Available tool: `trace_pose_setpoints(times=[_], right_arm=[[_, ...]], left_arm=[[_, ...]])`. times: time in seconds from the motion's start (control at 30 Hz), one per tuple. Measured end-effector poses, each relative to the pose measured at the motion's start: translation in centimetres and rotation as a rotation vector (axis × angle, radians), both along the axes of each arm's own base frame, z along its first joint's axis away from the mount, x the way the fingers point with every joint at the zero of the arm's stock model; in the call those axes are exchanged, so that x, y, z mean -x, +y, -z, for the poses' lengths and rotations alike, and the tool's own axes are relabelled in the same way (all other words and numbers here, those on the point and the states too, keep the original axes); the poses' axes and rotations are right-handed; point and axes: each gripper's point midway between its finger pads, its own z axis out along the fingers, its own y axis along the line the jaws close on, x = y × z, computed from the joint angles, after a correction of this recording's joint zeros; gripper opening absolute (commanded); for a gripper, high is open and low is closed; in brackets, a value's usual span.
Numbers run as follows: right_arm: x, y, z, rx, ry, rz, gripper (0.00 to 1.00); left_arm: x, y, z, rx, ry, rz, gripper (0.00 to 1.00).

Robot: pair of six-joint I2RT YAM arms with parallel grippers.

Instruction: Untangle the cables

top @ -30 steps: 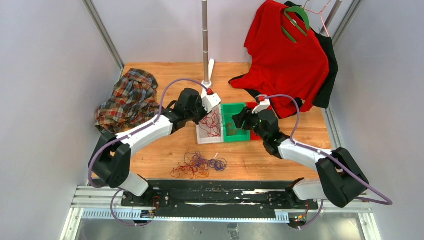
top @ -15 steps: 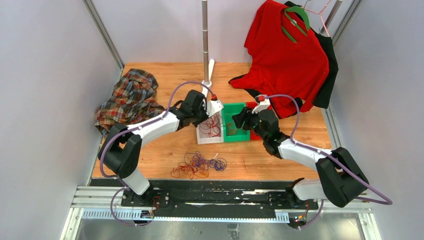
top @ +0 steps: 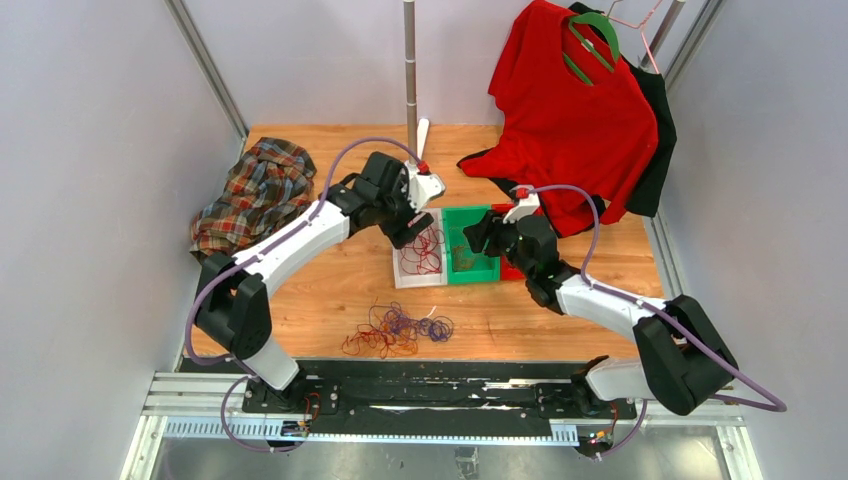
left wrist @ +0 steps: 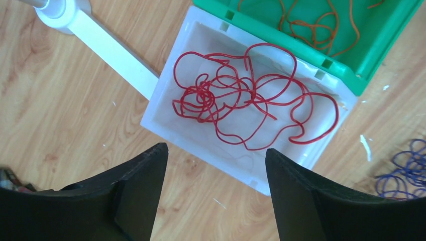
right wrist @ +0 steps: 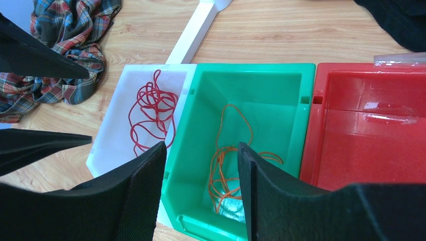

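Note:
A tangle of red, orange-brown and purple-blue cables (top: 396,329) lies on the wooden table near the front edge. One loose red cable (left wrist: 241,95) rests in the white bin (left wrist: 166,108). An orange cable (right wrist: 226,165) lies in the green bin (right wrist: 281,80) beside it. My left gripper (left wrist: 216,155) hangs open above the white bin's left side, with nothing between its fingers. My right gripper (right wrist: 201,150) is open over the green bin, and it too holds nothing.
An empty red bin (right wrist: 366,140) stands right of the green one. A plaid shirt (top: 255,200) lies at the back left. A red shirt (top: 570,110) hangs on a hanger at the back right. A pole (top: 411,80) on a white base (left wrist: 110,50) rises behind the bins.
My left gripper has opened and lifted back from the white bin, leaving the red cable lying in it. The right arm has not moved.

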Motion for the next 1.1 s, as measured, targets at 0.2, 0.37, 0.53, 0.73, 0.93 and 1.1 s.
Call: trace_pose_setpoints(times=[0.2,0.37,0.53,0.73,0.93,1.1], right_arm=[[0.1,0.0,0.2,0.009,0.014,-0.001,0.49],[0.2,-0.2,0.6,0.019,0.03,0.0,0.4],[0.4,-0.3,1.1,0.033,0.047,0.003,0.27],[0.5,-0.7,1.7,0.05,0.067,0.015,0.16],[0.7,-0.9,1.7,0.055,0.074,0.022,0.12],[0.8,-1.1,0.8,0.052,0.066,0.026,0.14]], left_arm=[[1.1,-0.4,-1.8,0.071,0.06,0.011,0.68],[2.5,-3.4,-1.4,0.066,0.089,0.119,0.62],[1.8,-5.3,0.8,0.026,0.113,0.209,0.52],[1.4,-4.9,4.5,-0.061,0.138,0.269,0.22],[-0.2,-3.3,6.7,-0.125,0.071,0.206,0.05],[-0.9,-1.3,8.3,-0.157,0.059,0.156,0.48]])
